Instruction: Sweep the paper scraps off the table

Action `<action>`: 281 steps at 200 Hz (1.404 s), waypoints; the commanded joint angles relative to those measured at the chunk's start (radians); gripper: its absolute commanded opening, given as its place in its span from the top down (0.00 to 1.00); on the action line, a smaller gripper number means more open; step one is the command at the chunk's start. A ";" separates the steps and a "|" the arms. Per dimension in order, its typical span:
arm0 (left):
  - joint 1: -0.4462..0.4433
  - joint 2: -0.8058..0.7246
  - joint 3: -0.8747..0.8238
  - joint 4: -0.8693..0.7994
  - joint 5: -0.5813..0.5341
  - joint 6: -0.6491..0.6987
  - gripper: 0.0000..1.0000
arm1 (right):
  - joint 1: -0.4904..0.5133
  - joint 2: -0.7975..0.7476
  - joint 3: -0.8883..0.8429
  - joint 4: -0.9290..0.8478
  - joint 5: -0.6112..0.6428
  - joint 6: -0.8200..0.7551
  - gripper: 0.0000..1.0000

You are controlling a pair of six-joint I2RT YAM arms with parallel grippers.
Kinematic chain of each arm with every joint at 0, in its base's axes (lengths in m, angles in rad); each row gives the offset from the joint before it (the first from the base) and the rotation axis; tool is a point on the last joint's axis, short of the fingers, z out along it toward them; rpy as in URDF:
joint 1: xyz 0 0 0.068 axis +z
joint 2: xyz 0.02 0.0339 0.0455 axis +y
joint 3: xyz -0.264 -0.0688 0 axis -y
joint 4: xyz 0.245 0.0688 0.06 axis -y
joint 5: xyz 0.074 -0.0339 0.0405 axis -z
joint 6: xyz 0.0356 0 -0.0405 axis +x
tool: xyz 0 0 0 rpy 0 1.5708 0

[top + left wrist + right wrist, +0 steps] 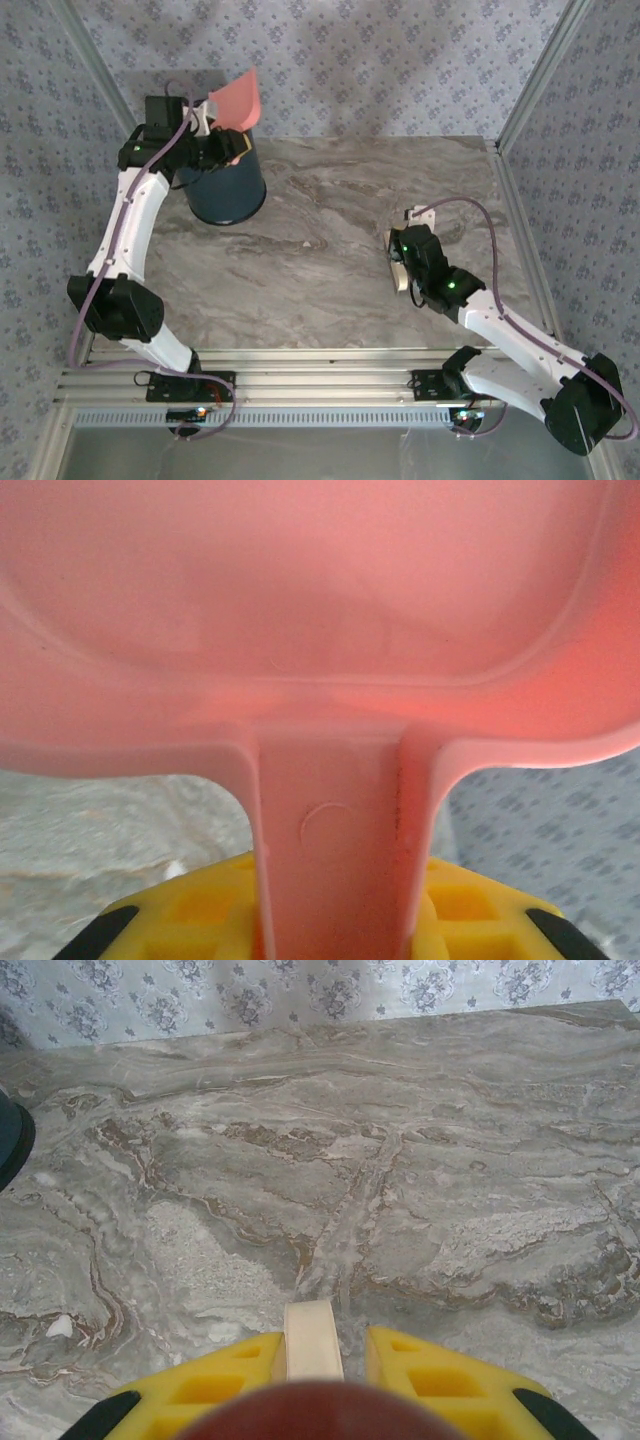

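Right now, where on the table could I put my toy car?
The wide middle of the table, between the blue bin and the right arm, is bare. So is the far right corner. Crowded: far left, bin plus pink dustpan.

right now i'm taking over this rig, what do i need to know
Left gripper: shut on the pink dustpan by its handle, holding it tilted above the dark blue bin at the far left of the table.
Right gripper: shut on a beige handle, probably the brush, well above the table right of centre.
Done: the table looks swept, and the dustpan seems to be at the dumping step.
Left: the bin's inside is hidden, so check that the paper scraps landed in it, then set both tools down.
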 commanded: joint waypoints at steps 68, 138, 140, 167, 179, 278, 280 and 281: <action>-0.246 0.018 0.061 -0.304 -0.360 0.423 1.00 | -0.016 -0.044 -0.019 0.020 0.023 0.000 1.00; -0.439 0.132 0.004 -0.366 -0.524 0.550 1.00 | -0.022 -0.068 -0.040 0.012 0.031 0.000 1.00; -0.443 0.137 0.003 -0.368 -0.526 0.551 1.00 | -0.022 -0.069 -0.040 0.011 0.031 0.000 1.00; -0.481 0.201 -0.004 -0.379 -0.525 0.574 1.00 | -0.024 -0.082 -0.049 0.001 0.030 0.005 1.00; -0.501 0.231 -0.005 -0.381 -0.534 0.590 1.00 | -0.028 -0.088 -0.055 -0.003 0.024 0.011 1.00; -0.568 0.433 0.015 -0.410 -0.551 0.659 1.00 | -0.051 -0.093 -0.070 0.001 -0.006 0.023 1.00; -0.568 0.437 0.015 -0.409 -0.549 0.660 1.00 | -0.052 -0.093 -0.070 0.000 -0.006 0.022 1.00; -0.568 0.438 0.015 -0.409 -0.548 0.662 1.00 | -0.051 -0.092 -0.070 0.000 -0.006 0.023 1.00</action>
